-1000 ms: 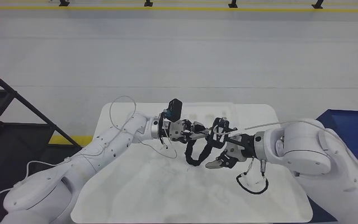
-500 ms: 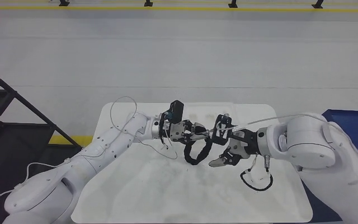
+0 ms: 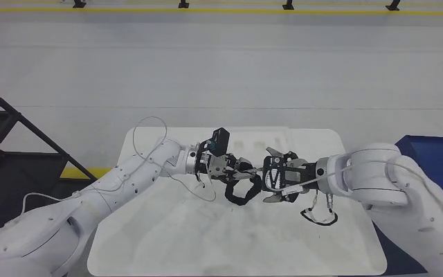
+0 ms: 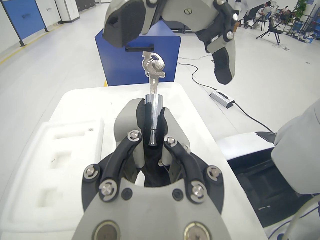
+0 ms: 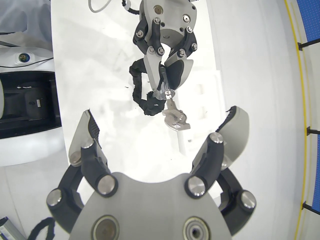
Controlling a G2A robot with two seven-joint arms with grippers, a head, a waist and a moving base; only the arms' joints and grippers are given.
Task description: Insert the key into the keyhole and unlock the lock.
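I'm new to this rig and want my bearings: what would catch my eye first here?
A silver metal key stands in the keyhole of a shiny silver cylinder lock, which the left gripper clamps over the white table. The right gripper faces the key with its jaws wide open, not touching it. A black sleeved cable loop runs from the lock.

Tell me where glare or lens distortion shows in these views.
Left wrist view: highlights streak the lock and the key; right wrist view: the yellow floor line bends, a wide-angle effect; top view: the table is evenly lit, without glare.
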